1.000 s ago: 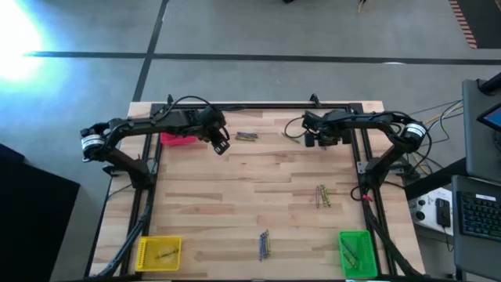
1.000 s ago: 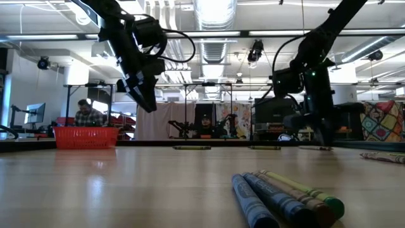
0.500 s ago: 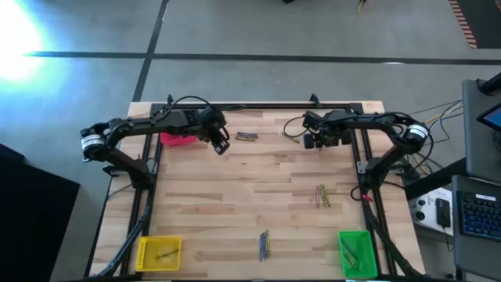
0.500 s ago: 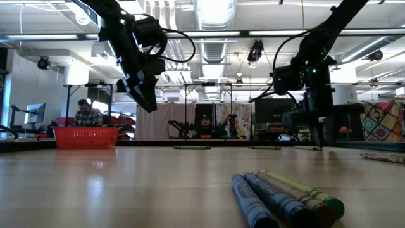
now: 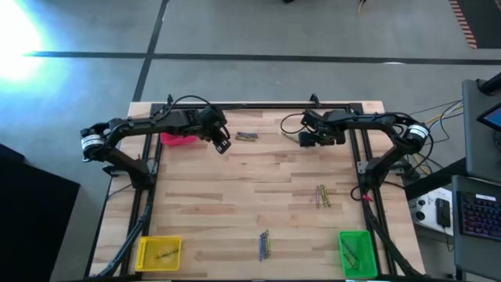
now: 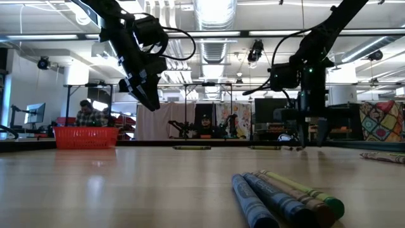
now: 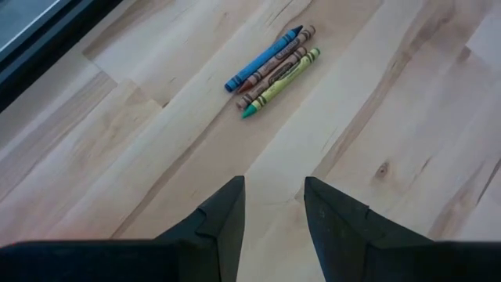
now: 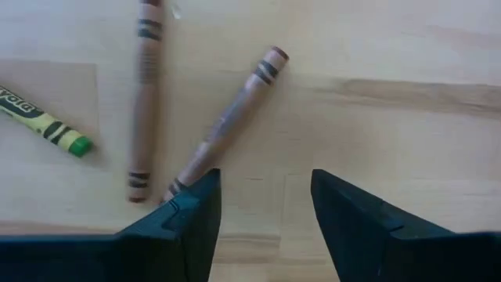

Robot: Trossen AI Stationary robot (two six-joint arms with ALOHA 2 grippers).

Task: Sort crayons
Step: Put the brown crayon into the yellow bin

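High view: the left gripper hangs near the far edge beside a red bin, fingers spread, facing a crayon cluster (blue, brown, green). The right gripper, fingers parted and empty, hovers over two brown crayons and a green crayon. More crayons lie near the front edge.

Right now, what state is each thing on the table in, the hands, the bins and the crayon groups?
Left hand: open, empty, above the table near the red bin.
Right hand: open, empty, low over loose crayons.
Red bin: contents hidden.
Yellow bin: holds crayons.
Green bin: holds crayons.
Far crayons: lying side by side, unsorted.
Right crayons: lying loose, unsorted.
Near crayons: lying side by side, unsorted.
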